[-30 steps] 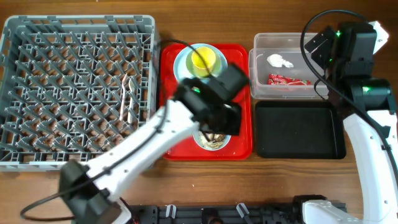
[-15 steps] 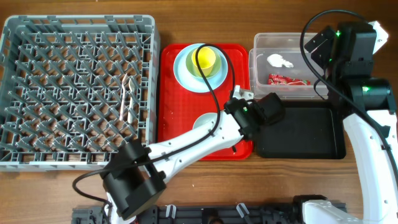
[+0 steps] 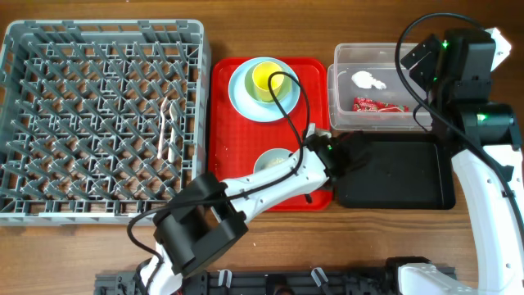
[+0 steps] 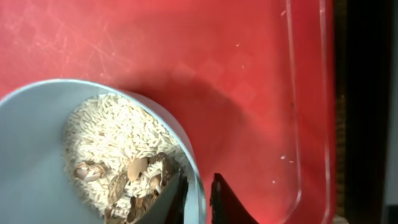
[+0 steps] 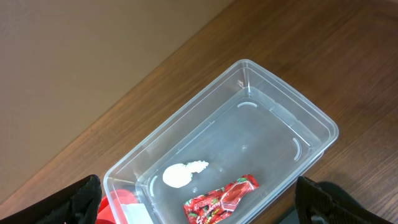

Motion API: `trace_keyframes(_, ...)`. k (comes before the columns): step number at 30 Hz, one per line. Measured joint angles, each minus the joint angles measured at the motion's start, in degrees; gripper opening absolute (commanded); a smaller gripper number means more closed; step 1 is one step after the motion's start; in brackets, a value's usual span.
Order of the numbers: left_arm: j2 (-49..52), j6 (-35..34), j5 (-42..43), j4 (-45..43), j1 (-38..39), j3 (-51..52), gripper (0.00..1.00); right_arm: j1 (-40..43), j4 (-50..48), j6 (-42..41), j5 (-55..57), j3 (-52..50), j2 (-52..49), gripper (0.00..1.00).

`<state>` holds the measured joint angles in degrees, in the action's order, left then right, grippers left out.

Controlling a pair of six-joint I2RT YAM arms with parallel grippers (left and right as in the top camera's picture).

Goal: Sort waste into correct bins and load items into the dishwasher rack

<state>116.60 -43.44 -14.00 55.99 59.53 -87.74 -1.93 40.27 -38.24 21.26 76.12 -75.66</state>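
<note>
A pale bowl holding beige rice-like scraps sits on the near part of the red serving tray. My left gripper is shut on the bowl's right rim, one finger inside and one outside. A yellow cup stands on the pale blue plate at the tray's far end. The clear tub holds a white tissue and a red wrapper. My right gripper hangs wide open above the tub, holding nothing.
The grey dishwasher rack fills the left, with white cutlery lying among its pegs. A shallow black tray sits right of the red tray, just below the clear tub. The left arm stretches across the tray's near right corner.
The left arm swung its wrist from above the bowl to the tray's right edge and its jaws closed onto the bowl's rim. The right arm stayed still.
</note>
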Motion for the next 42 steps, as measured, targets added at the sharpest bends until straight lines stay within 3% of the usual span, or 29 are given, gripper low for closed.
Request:
trace_keyframes(2,0.0,-0.85,0.33,-0.87,0.0,2.03,0.12,0.0,0.0,0.0,0.0,0.0,0.02,1.0)
trace_keyframes(14,0.0,-1.73,4.15,-1.03,0.0,2.08,0.13,0.0,0.0,0.0,0.0,0.0,0.02,1.0)
trace_keyframes(21,0.0,-1.92,4.68,-1.03,0.0,2.08,0.25,0.0,0.0,0.0,0.0,0.0,0.0,1.0)
trace_keyframes(26,-0.17,-1.73,0.35,1.27,-1.6,0.33,0.39,0.0,0.04,0.0,0.0,0.0,0.02,1.0)
trace_keyframes(27,-0.81,-1.68,0.28,1.9,-3.48,-1.95,0.44,0.0,0.02,0.0,0.0,0.0,0.0,1.0)
trace_keyframes(29,-3.69,-0.83,0.66,1.81,-7.76,-6.12,0.45,0.0,0.02,0.0,0.0,0.0,0.02,1.0)
trace_keyframes(32,-9.51,1.44,8.02,0.94,-19.8,-16.61,0.43,0.0,0.02,0.0,0.0,0.0,0.0,1.0)
trace_keyframes(33,-10.25,2.14,12.28,-1.01,-24.7,-18.95,0.4,0.0,0.04,0.0,0.0,0.0,0.0,1.0)
trace_keyframes(35,-10.49,2.67,21.53,-7.19,-33.48,-20.09,0.23,0.0,0.02,0.0,0.0,0.0,0.0,1.0)
trace_keyframes(37,-10.1,3.34,28.98,-11.45,-41.42,-20.11,0.19,0.0,0.02,0.0,0.0,0.0,-0.02,1.0)
trace_keyframes(39,-8.76,4.13,31.08,-12.33,-41.72,-20.11,0.26,0.0,0.04,0.0,0.0,0.0,-0.02,1.0)
trace_keyframes(42,-4.15,6.6,29.64,-12.33,-36.3,-20.11,0.26,0.0,0.04,0.0,0.0,0.0,-0.02,1.0)
